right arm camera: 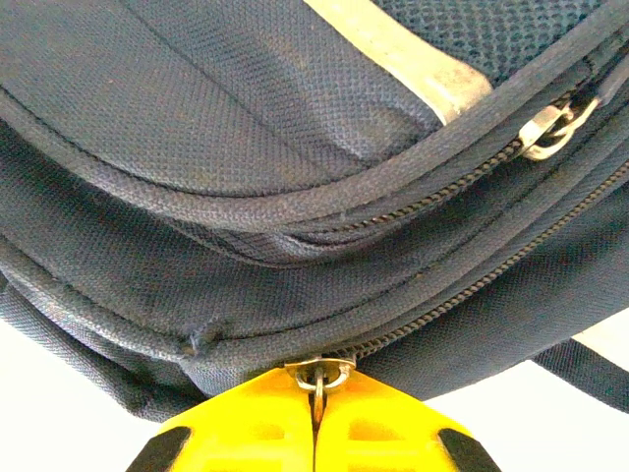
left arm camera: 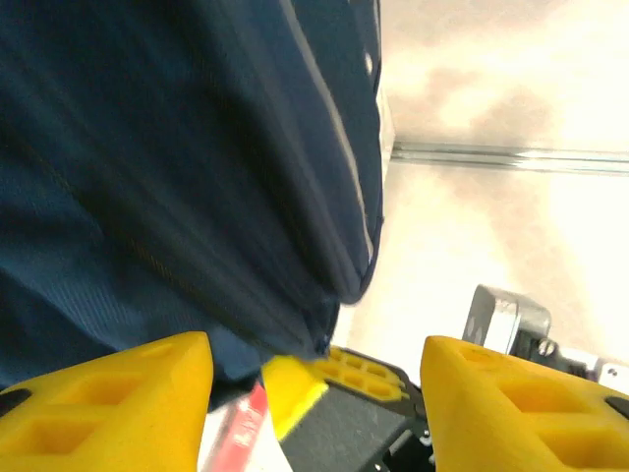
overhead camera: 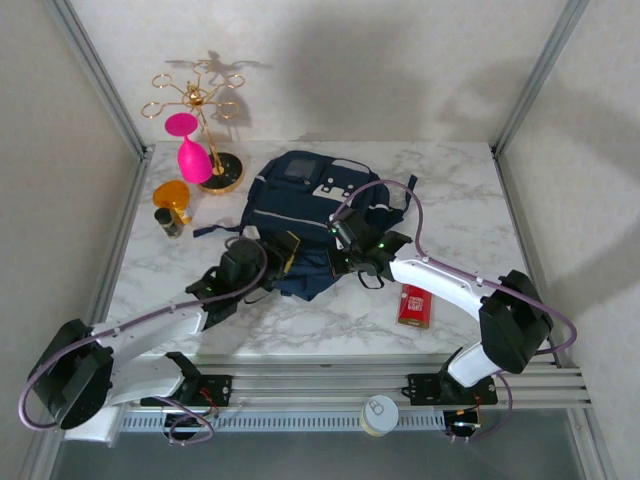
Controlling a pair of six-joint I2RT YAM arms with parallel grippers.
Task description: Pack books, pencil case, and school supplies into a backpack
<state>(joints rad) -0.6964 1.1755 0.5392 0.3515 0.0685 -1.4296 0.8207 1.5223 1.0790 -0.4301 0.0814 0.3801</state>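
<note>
The navy backpack (overhead camera: 300,215) lies mid-table, its near edge between both grippers. My right gripper (overhead camera: 338,258) is shut on a metal zipper pull (right arm camera: 321,378) at the bag's lower seam; the yellow fingertips (right arm camera: 265,433) press together around it. My left gripper (overhead camera: 286,252) is open at the bag's near left edge, and its yellow fingers (left arm camera: 108,403) stand wide apart with navy fabric (left arm camera: 177,177) hanging above and between them. The red pack of school supplies (overhead camera: 415,305) lies flat on the table to the right. The books and the pencil case are out of view.
At the back left stand a gold wire rack (overhead camera: 200,110) with a pink object (overhead camera: 192,155), an orange object (overhead camera: 170,195) and a small dark bottle (overhead camera: 172,222). The frame posts and the table's near rail (overhead camera: 400,375) bound the space.
</note>
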